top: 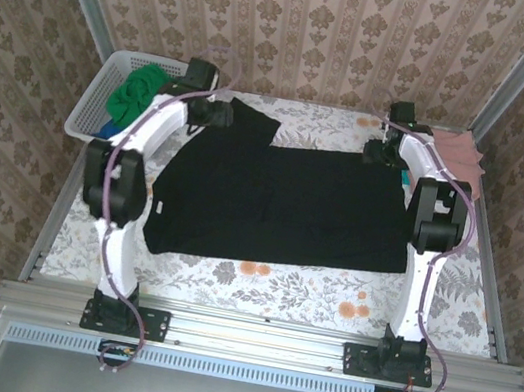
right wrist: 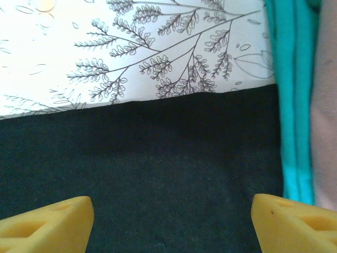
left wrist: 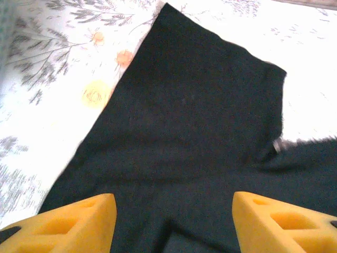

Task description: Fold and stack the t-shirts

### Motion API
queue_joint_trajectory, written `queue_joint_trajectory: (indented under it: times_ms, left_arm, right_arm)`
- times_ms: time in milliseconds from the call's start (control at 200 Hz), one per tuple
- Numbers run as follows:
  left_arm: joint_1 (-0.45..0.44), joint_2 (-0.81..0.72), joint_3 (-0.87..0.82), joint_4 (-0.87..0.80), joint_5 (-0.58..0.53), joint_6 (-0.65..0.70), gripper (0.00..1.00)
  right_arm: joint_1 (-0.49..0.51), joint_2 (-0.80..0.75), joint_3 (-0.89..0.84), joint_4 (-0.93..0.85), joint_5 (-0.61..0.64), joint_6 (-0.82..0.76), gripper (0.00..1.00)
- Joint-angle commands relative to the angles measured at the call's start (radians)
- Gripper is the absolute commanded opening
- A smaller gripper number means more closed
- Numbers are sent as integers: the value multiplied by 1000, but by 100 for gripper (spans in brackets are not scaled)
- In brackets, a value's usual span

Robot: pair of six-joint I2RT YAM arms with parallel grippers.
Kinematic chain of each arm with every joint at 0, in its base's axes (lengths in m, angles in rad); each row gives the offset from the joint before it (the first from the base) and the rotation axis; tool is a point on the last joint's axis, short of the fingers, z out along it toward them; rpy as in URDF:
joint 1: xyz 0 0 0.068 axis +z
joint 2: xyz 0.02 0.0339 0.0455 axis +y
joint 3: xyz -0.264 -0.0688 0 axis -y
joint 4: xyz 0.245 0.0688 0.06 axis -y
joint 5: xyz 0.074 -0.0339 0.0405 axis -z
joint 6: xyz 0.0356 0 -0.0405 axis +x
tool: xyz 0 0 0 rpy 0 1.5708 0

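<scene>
- Black t-shirt [top: 282, 195] spread flat across the middle of the floral table [top: 326, 294], one sleeve out toward 11 o'clock.
- Left gripper [left wrist: 174, 221] high over that sleeve at 11 o'clock, yellow fingers [left wrist: 79, 219] wide apart, nothing pinched.
- Right gripper [right wrist: 171, 221] above the shirt's corner at 1 o'clock, jaws wide, empty.
- Teal t-shirt [right wrist: 292, 105] touching the black edge at 2 o'clock, salmon pink t-shirt [top: 458, 149] against its outer side.
- Green t-shirt [top: 139, 88] heaped in the white basket [top: 88, 115] at 10 o'clock, blue t-shirt [top: 109, 132] peeking beneath.
</scene>
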Motion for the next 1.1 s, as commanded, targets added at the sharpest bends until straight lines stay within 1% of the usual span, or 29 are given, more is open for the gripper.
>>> queue_joint_trajectory:
  times_ms: [0, 65, 120, 180, 265, 315, 430, 505, 550, 595, 655, 680, 735, 760, 845, 880, 920, 955, 970, 1015, 1030, 1045, 1065, 1095]
  left_arm:
    - [8, 180, 239, -137, -23, 45, 61]
    - [19, 307, 402, -175, -9, 20, 61]
    - [39, 404, 542, -210, 46, -28, 60]
    - [57, 481, 630, -189, 103, -69, 60]
    - [74, 558, 714, -158, 117, -106, 62]
    - [81, 587, 734, -137, 120, -125, 63]
    - [98, 622, 712, -78, 181, -196, 64]
    - [97, 629, 695, -84, 166, -198, 63]
    - [96, 628, 678, -88, 164, -194, 62]
    - [95, 626, 659, -82, 179, -191, 58]
    - [94, 626, 645, -96, 186, -180, 53]
    - [94, 625, 642, -104, 190, -175, 48]
    - [94, 617, 625, -106, 207, -163, 30]
    - [94, 609, 611, -102, 219, -158, 24]
    - [94, 567, 562, -82, 247, -136, 9]
    - [95, 547, 539, -72, 252, -126, 4]
    - [96, 519, 509, -61, 260, -113, 1]
    - [97, 498, 490, -58, 264, -102, 1]
    - [97, 493, 486, -61, 263, -97, 3]
    - [100, 481, 493, -97, 258, -86, 26]
    - [101, 478, 497, -113, 254, -83, 31]
    - [102, 473, 499, -128, 250, -78, 33]
    - [102, 465, 494, -137, 249, -69, 32]
    - [99, 442, 479, -146, 244, -56, 31]
  right_arm:
    - [6, 59, 100, -90, -61, 35, 80]
    - [5, 97, 152, -122, -35, 34, 80]
    - [5, 126, 185, -140, -32, 29, 80]
    - [5, 164, 228, -170, -37, 29, 79]
    - [4, 205, 276, -203, -48, 33, 76]
    - [3, 216, 285, -208, -60, 37, 74]
    - [2, 223, 286, -210, -105, 38, 61]
    - [2, 220, 279, -210, -134, 44, 52]
    - [2, 218, 276, -213, -153, 48, 45]
    - [4, 215, 271, -212, -172, 47, 39]
    - [6, 207, 258, -214, -183, 48, 34]
    - [9, 201, 250, -215, -183, 48, 32]
    - [11, 178, 225, -202, -182, 48, 29]
    - [11, 165, 210, -192, -180, 48, 28]
    - [13, 116, 157, -158, -179, 49, 26]
    - [14, 98, 141, -150, -177, 49, 24]
    - [14, 81, 128, -147, -177, 45, 24]
    - [14, 70, 120, -150, -173, 43, 25]
    - [15, 66, 116, -153, -169, 43, 26]
    - [15, 54, 102, -158, -146, 48, 33]
    - [15, 49, 95, -158, -143, 49, 34]
    - [15, 43, 87, -157, -143, 49, 34]
    - [15, 34, 75, -156, -141, 48, 36]
    - [17, 15, 57, -152, -127, 52, 41]
